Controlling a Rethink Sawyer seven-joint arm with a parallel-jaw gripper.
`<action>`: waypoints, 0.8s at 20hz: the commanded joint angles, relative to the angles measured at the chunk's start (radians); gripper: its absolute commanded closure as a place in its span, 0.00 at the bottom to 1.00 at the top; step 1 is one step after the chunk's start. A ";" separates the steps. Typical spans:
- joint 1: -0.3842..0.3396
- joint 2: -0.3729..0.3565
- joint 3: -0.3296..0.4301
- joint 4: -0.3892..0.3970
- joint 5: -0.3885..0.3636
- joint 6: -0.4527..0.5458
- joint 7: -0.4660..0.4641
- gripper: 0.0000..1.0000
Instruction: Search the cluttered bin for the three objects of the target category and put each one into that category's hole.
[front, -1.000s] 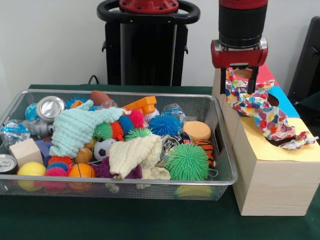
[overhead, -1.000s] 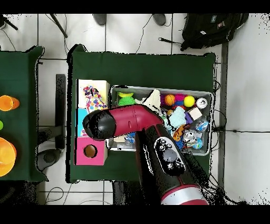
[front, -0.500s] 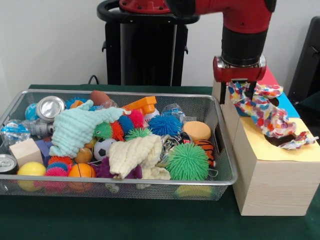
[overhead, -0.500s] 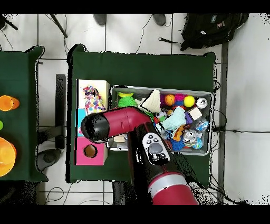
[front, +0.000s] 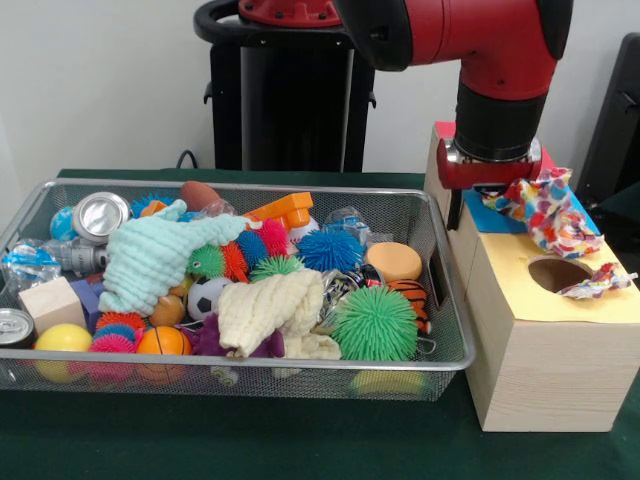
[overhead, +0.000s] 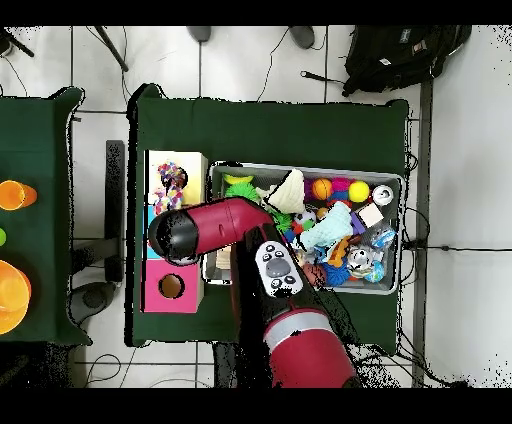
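Front view: we see the gripper low over the wooden box, above the blue panel of its top. Its fingers are mostly hidden behind the cloth and the wrist, but they are spread, not pinching. The colourful spotted cloth bunches just beside the gripper and drapes toward the box's yellow panel, with a loose tail lying at the far edge of that panel, past the round hole. The hole itself is uncovered.

Beside the box, the wire bin holds a mint cloth, a cream cloth, a green spiky ball and a silver can.

In the overhead view we see the cloth on the box's yellow end, the arm reaching over the box.
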 joint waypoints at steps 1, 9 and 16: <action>0.025 0.066 -0.021 -0.117 0.039 -0.049 0.149 0.00; 0.015 0.047 0.001 -0.141 0.094 -0.004 0.134 0.00; -0.002 0.037 0.004 -0.139 0.114 0.009 0.106 0.00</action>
